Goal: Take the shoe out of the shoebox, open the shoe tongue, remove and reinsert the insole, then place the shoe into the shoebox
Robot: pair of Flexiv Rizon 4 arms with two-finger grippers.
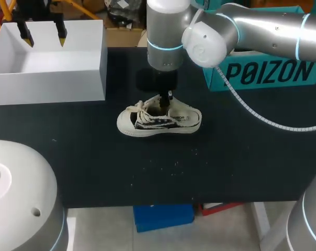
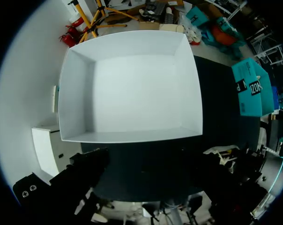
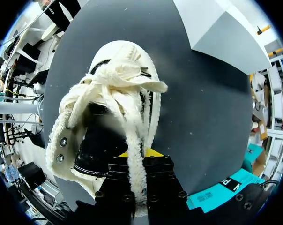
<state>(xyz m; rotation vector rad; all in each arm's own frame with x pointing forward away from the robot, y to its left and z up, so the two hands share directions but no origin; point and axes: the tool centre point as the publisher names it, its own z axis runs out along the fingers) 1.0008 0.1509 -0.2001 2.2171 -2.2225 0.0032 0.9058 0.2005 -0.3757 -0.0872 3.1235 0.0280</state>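
Note:
A cream canvas shoe (image 1: 159, 120) with frayed laces sits upright in the middle of the black table, toe toward the left. My right gripper (image 1: 166, 102) comes straight down into the shoe's opening. In the right wrist view the shoe (image 3: 118, 84) fills the picture, its dark inside lies just ahead of the shut gripper (image 3: 141, 153), and a frayed lace (image 3: 136, 164) lies over the fingers. Whether anything is pinched there is hidden. The white shoebox (image 1: 69, 78) stands empty at the back left. My left gripper (image 1: 43, 32) hangs open above the shoebox (image 2: 132, 84).
A teal box (image 1: 268, 70) stands at the back right behind my right arm, also seen in the left wrist view as the teal box (image 2: 251, 86). Bare black tabletop (image 1: 95, 162) stretches in front of the shoe to the front edge.

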